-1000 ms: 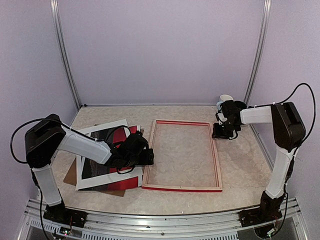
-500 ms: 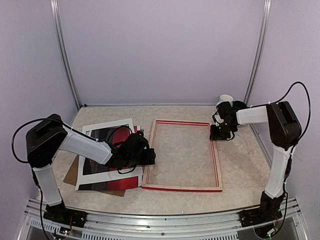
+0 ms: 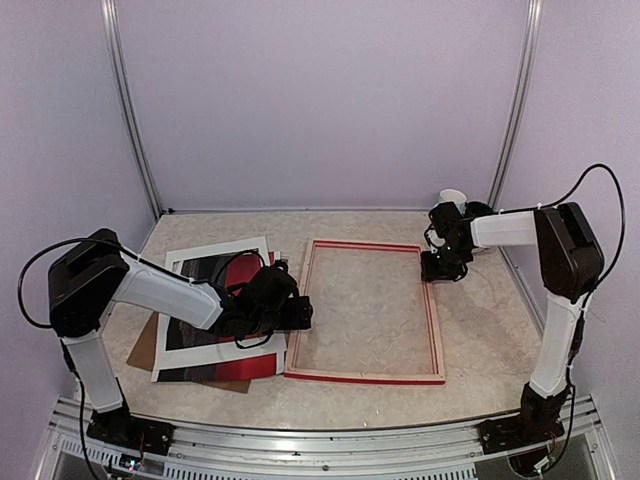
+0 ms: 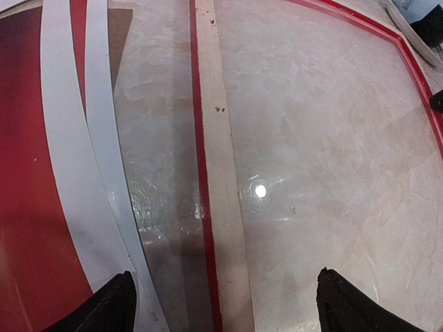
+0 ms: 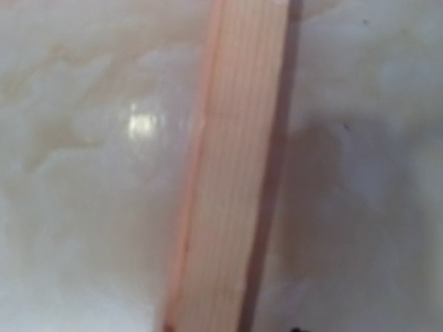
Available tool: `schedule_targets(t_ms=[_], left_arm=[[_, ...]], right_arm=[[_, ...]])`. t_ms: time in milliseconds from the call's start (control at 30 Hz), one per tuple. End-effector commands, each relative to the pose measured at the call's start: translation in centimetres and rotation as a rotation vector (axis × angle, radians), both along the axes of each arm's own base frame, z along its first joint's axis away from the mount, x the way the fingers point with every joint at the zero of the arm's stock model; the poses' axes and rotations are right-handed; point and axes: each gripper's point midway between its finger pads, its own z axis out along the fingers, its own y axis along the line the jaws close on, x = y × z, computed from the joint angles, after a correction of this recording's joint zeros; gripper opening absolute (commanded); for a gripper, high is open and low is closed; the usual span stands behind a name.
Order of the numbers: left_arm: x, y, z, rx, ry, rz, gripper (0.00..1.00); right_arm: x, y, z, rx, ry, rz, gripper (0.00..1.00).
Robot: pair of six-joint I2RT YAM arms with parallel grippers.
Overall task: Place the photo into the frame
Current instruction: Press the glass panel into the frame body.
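Over the last 1 s the left gripper [image 3: 303, 315] has barely moved, staying at the right edge of the stack of flat sheets, by the frame's [image 3: 365, 377] left rail. In the left wrist view its 2 fingertips [image 4: 104, 308] stand well apart, with that rail and bare table [image 3: 470, 340] between them and nothing held. The photo [image 3: 245, 365] lies flat in the stack just left of the frame, partly under the white mat border [image 4: 62, 173] and over the brown backing board [image 3: 142, 350]. I take it that no grasp on the print has been made and the insertion itself is not begun.

The photo's long axis runs near to far, tilted slightly left at the far end. The frame's long axis also runs near to far, so the 2 are close to parallel and little turning should be needed. The frame lies flat and empty, with the table showing through it.

Farther back, the right gripper [image 3: 437, 270] has crept left, up to the frame's far right corner. Its wrist view shows only pale wood rail [image 5: 235, 173] close up with no fingers visible, so I cannot tell whether it is parted or closed.
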Motion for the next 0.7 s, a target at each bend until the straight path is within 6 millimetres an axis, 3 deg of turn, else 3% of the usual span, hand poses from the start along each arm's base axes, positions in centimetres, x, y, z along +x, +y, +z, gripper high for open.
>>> schedule_targets(t_ms=[0,233,400,667], left_arm=[[-0.5,0.0,1.9,-0.010,-0.034,0.006,0.89],[-0.9,-0.4,2.4,-0.020,-0.040,0.002,0.92],[-1.1,-0.4,2.5,-0.024,-0.038,-0.003,0.92],[-1.5,0.2,3.6,-0.037,-0.050,0.003,0.95]], right_arm=[[-1.1,0.0,2.2,-0.078,-0.022,0.026,0.45],[-3.7,-0.1,-0.2,-0.122,0.024,0.039,0.46],[-5.1,-0.1,-0.4,-0.106,0.023,0.034,0.38],[-4.0,-0.9,-0.3,-0.118,0.009,0.020,0.33]])
